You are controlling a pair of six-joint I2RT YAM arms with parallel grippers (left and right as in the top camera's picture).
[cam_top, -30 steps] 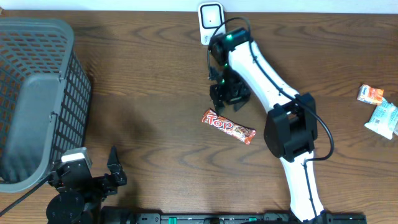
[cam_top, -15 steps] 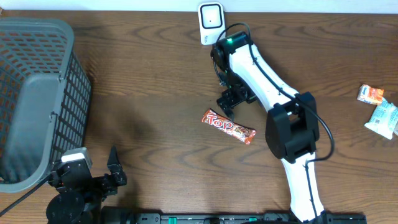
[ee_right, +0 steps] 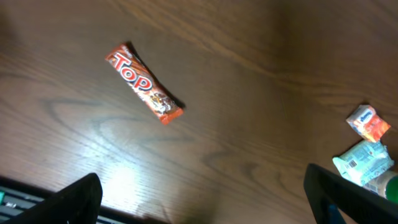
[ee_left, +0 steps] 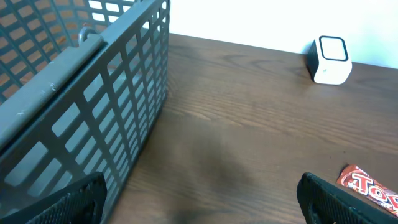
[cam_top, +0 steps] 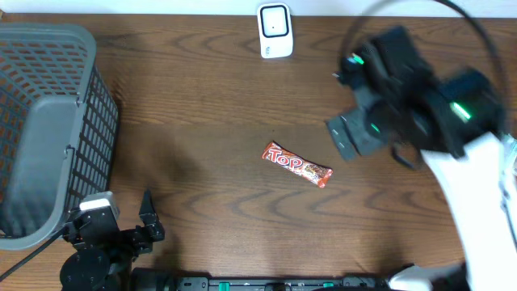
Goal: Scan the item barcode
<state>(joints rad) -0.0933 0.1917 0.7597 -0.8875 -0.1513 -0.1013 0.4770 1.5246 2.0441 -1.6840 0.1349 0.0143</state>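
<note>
1. Overhead: a grey basket (cam_top: 48, 121) sits far left. The left gripper (ee_left: 199, 205) beside it has its fingers spread wide and empty.
2. The candy bar (cam_top: 296, 164) lies flat mid-table, well apart from the scanner (cam_top: 275, 31).
3. The right gripper (ee_right: 211, 199), right of the bar, gapes wide and holds nothing.

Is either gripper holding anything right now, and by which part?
Nothing is held. The left gripper and the right gripper are both open and empty; the Top chocolate bar lies loose on the table.
</note>
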